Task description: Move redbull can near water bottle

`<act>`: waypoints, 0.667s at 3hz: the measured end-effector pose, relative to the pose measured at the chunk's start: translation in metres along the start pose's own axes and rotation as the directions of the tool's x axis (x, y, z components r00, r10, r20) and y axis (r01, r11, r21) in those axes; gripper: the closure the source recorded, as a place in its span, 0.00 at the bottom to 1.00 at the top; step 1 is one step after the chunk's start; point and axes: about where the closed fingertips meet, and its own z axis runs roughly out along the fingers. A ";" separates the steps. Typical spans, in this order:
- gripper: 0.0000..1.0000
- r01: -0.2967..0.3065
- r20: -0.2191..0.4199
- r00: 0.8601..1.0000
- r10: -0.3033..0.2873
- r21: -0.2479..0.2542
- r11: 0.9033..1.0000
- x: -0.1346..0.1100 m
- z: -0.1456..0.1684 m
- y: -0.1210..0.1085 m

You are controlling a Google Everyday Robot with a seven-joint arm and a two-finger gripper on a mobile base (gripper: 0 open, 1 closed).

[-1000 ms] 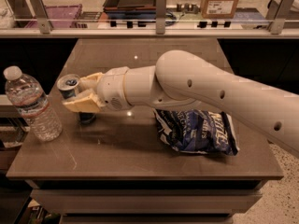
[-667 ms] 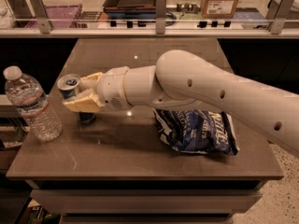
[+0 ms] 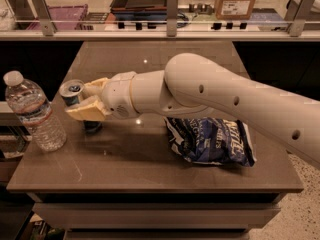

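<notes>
The redbull can [image 3: 73, 92] stands tilted on the brown table [image 3: 150, 154] at the left, its silver top showing; most of its body is hidden by the fingers. My gripper [image 3: 82, 100] reaches in from the right and is opening around the can, its cream fingers [image 3: 89, 113] on either side of it. The water bottle [image 3: 36, 111], clear with a white cap and a pale label band, stands upright near the table's left edge, a short gap to the left of the can and gripper.
A dark blue chip bag [image 3: 209, 140] lies on the table right of centre, under my arm [image 3: 235, 101]. A counter with a rail [image 3: 170, 14], trays and a cardboard box [image 3: 238, 0] runs along the back. The table's front edge is near.
</notes>
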 end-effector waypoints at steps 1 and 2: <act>0.28 0.002 0.000 1.000 -0.002 -0.002 1.000 -0.001 0.001 0.001; 0.04 0.006 0.000 1.000 -0.006 -0.005 1.000 -0.003 0.002 0.003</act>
